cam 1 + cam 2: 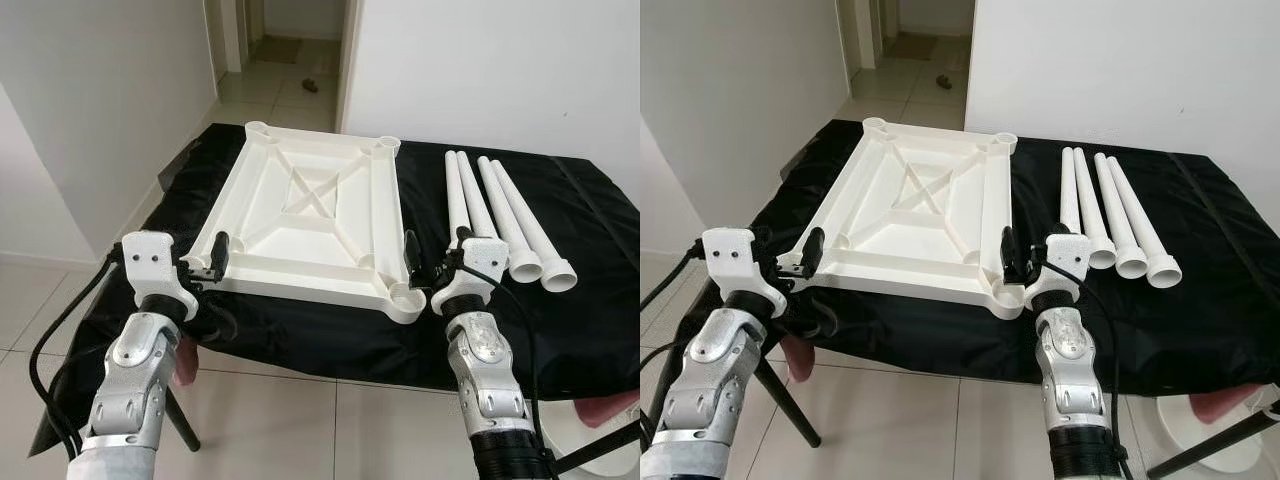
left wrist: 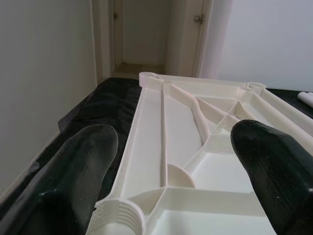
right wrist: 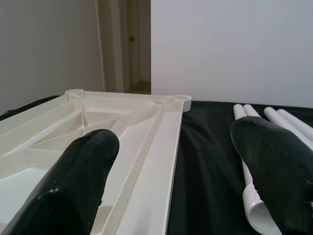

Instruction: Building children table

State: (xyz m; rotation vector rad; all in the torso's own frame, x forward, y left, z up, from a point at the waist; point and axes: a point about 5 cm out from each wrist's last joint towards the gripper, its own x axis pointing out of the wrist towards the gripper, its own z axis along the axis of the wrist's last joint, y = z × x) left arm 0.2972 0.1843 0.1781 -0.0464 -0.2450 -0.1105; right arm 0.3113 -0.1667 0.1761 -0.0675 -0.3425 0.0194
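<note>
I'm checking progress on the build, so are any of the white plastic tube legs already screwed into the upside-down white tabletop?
No, all four white plastic tube legs lie loose on the black cloth beside the upside-down white tabletop.

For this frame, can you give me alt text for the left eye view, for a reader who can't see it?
A white tabletop lies upside down on a black-covered table, with four white legs lying loose beside it on the robot's right. The left gripper and right gripper sit open at its two near corners.
</note>
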